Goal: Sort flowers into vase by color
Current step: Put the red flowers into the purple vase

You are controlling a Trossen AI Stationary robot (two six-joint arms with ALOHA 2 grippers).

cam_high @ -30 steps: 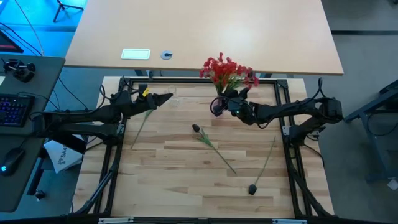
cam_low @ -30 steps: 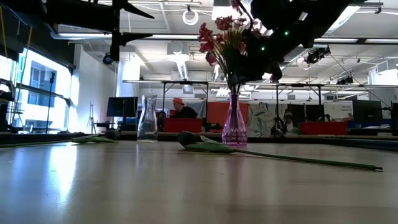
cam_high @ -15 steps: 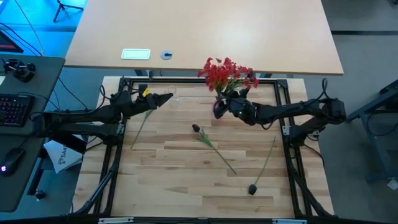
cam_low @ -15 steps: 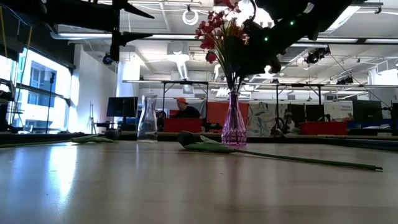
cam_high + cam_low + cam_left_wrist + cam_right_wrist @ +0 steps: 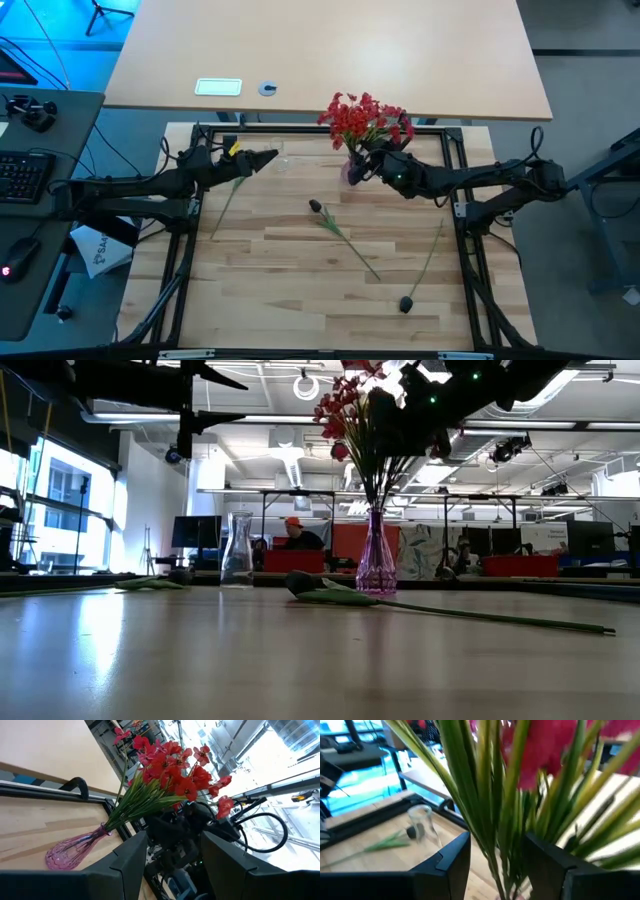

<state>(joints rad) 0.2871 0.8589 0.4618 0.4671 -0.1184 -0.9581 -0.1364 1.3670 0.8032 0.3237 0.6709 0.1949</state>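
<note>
**Red sprays standing in the purple vase, right gripper beside them**

The landmark here is the purple glass vase (image 5: pixel 350 172), which stands near the far edge of the wooden table (image 5: pixel 300 290). The red flower sprays (image 5: pixel 364 118) sit in it, stems down in its neck and blossoms fanned out above it. The right gripper (image 5: pixel 381 165) is just beside the vase, up at the level of the green stems; in the right wrist view its fingers (image 5: pixel 451 860) stand spread apart with the stems between them, released rather than clenched on anything.

A clear glass vase (image 5: pixel 237 549) stands well to the left of the purple vase, along the same far edge. The left gripper (image 5: pixel 262 158) hangs close to that clear vase, its fingers (image 5: pixel 127 865) parted and holding nothing.

Three dark buds lie flat on the table. One dark bud (image 5: pixel 315 206) lies just in front of the purple vase, its thin stem running away toward the near edge. A second dark bud (image 5: pixel 406 304) lies well apart from the purple vase, near the front right. The third flower's stem (image 5: pixel 228 203) lies under the left arm, left of the clear vase.
</note>
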